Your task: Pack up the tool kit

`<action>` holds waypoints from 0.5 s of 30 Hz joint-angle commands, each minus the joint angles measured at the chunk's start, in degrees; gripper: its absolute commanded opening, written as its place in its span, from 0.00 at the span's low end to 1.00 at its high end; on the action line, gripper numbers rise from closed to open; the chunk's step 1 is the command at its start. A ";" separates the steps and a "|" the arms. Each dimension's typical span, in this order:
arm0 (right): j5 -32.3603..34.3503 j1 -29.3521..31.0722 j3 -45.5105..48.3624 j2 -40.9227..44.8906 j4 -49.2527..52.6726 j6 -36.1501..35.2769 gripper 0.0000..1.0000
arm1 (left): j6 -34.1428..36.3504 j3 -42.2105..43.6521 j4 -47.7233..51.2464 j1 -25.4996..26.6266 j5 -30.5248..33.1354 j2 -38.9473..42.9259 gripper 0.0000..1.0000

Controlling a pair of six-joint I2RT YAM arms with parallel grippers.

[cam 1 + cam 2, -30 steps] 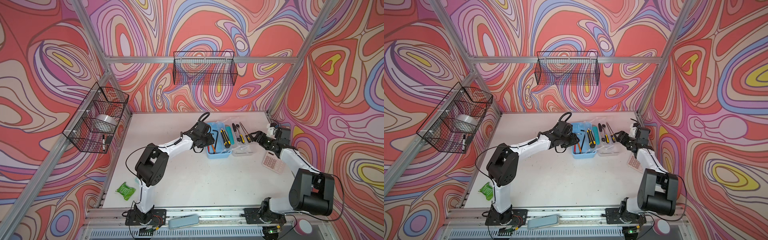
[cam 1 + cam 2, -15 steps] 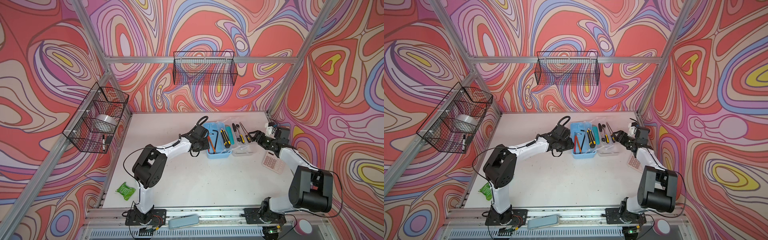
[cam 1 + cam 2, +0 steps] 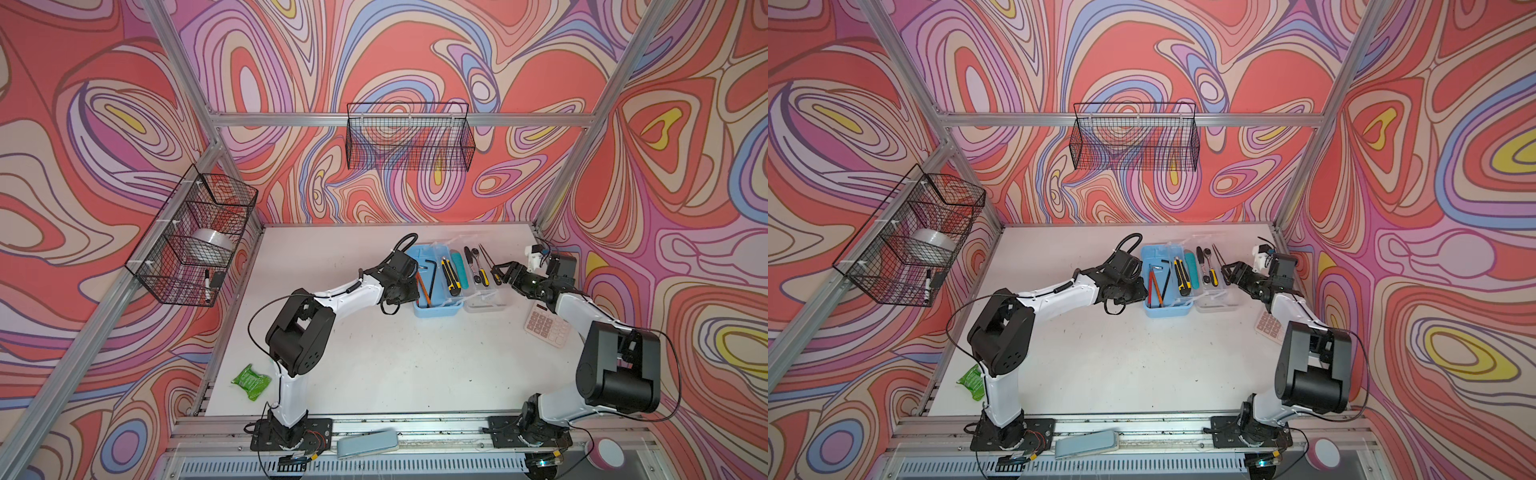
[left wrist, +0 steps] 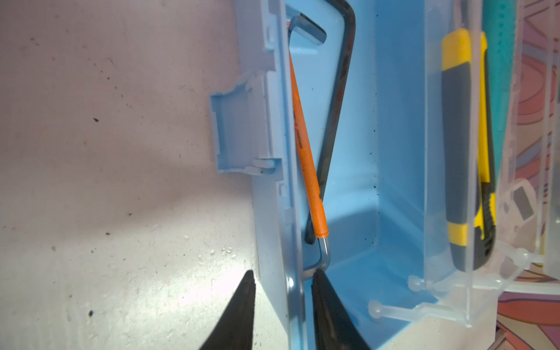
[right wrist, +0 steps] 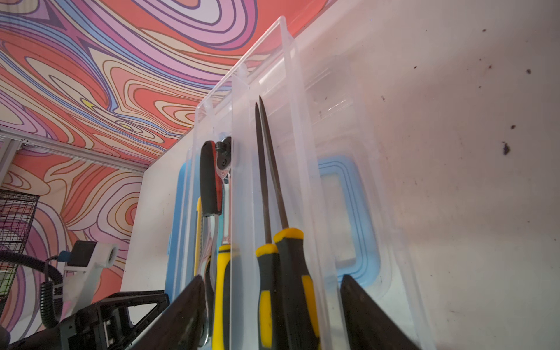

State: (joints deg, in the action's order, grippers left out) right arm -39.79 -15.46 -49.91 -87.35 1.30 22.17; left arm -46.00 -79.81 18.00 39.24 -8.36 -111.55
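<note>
Top views first: we count one tool case [image 3: 438,311], two grippers and two wire baskets [image 3: 409,137] hung on the walls. The tool case sits at the back middle of the table [image 3: 374,365], between the grippers. It is a light blue tray, standing open, with its clear lid [image 3: 486,301] swung flat to the right. The left gripper [image 3: 413,293] is at the case's left wall and the right gripper [image 3: 503,275] is at the lid's right edge. One pink calculator [image 3: 544,328] lies on the table's right side, apart from the case. One green packet [image 3: 250,380] lies at the front left edge.

Left wrist view: in the tray we note one black hex key [image 4: 336,106], and one orange-sleeved hex key [image 4: 306,145] lying across it. A grey bend at the far end we cannot assign. Behind clear plastic along the tray's other side are one yellow-and-black knife [image 4: 460,151] and one teal knife [image 4: 500,60]. One blue latch [image 4: 233,133] hangs off the outer wall. The left gripper has its jaws narrow, with one finger outside that wall and one inside. Whether they pinch it we cannot tell.

Right wrist view: the lid carries what look like two ratchets [image 5: 209,181] and two pointed screwdrivers [image 5: 291,272]. One blue handle [image 5: 368,218] shows through the plastic. The right gripper has its jaws spread wide, with a finger on each side of the lid's near end, not closed on it.
</note>
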 commanded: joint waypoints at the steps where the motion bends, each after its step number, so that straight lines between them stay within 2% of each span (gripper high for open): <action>1: -2.88 -0.16 0.28 2.58 -1.34 -0.38 0.70 | 1.05 -1.14 -0.01 1.24 -0.91 -1.82 0.29; 7: -4.30 1.09 1.07 3.56 -0.96 -0.90 0.67 | 1.10 -1.41 0.02 2.91 -0.63 -2.01 0.27; 15: -1.89 5.21 0.56 5.32 1.52 -2.73 0.66 | 0.95 -1.17 -0.37 5.07 -0.43 -1.60 0.26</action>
State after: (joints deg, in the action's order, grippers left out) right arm -38.48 -13.21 -49.04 -84.47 2.26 20.80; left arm -45.19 -79.83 18.24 42.26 -6.98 -112.64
